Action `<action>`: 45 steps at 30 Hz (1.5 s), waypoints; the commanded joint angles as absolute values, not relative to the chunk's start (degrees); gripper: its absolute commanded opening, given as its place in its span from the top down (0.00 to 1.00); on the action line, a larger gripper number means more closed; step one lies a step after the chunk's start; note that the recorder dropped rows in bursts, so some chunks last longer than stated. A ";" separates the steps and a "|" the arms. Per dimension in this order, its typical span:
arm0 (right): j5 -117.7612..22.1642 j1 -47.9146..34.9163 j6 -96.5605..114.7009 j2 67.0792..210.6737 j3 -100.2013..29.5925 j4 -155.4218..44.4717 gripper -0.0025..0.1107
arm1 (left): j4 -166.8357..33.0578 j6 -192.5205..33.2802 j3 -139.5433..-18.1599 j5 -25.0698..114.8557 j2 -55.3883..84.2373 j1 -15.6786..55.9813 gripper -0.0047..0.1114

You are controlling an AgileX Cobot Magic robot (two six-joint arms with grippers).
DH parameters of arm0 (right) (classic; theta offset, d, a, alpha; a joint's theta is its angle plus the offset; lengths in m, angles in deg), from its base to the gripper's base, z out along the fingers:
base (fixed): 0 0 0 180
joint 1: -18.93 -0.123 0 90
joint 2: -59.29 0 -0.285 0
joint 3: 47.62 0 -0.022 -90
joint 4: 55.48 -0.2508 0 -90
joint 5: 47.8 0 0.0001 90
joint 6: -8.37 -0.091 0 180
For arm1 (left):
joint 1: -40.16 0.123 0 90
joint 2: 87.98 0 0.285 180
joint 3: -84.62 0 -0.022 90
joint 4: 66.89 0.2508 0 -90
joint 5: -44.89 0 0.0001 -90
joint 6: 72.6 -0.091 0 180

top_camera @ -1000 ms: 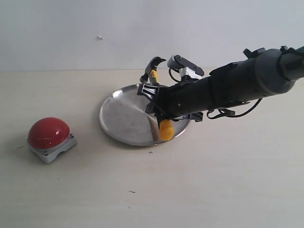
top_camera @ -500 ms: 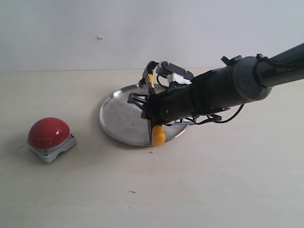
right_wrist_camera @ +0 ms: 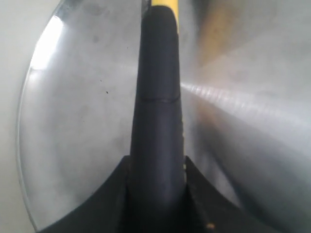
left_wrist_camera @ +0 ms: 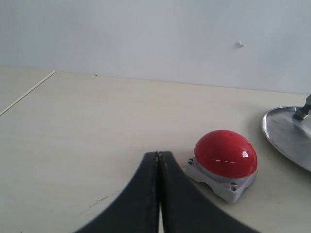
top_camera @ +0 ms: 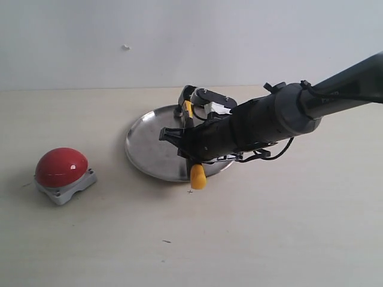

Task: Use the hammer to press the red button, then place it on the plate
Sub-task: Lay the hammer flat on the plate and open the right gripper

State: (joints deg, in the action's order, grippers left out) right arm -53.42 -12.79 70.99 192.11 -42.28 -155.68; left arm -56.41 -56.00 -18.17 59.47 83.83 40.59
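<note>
My right gripper (top_camera: 192, 143) is shut on the black handle of the hammer (top_camera: 197, 176), low over the silver plate (top_camera: 149, 146). The hammer's dark head lies at the plate's far rim, and its yellow end sticks out past the near rim. Up close in the right wrist view, the handle (right_wrist_camera: 158, 97) runs between the right gripper's (right_wrist_camera: 157, 162) fingers above the plate (right_wrist_camera: 82, 97). The red button (top_camera: 61, 167) sits apart at the left. The left gripper (left_wrist_camera: 158, 154) is shut and empty, held well above the table; it is out of the exterior view.
A pale tabletop runs to a white wall behind. The plate's rim (left_wrist_camera: 286, 131) shows to one side in the left wrist view, with a bit of the hammer head (left_wrist_camera: 303, 111) above it. A table edge line (left_wrist_camera: 29, 92) runs off the other way.
The right arm has come down and shifted left with the hammer. The head sank to the plate's far rim and the yellow end slid left past the near rim.
</note>
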 commanded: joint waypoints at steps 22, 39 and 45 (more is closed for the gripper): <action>-50.49 -12.70 73.86 192.75 -42.76 -155.42 0.58 | -56.42 -55.97 -18.16 59.28 84.24 40.75 0.96; -44.58 -12.70 77.59 181.72 -40.55 -155.42 0.58 | -56.42 -55.97 -18.16 59.28 84.24 40.75 0.96; -39.80 -12.70 84.64 171.75 -35.15 -155.42 0.58 | -56.42 -55.97 -18.16 59.28 84.24 40.75 0.96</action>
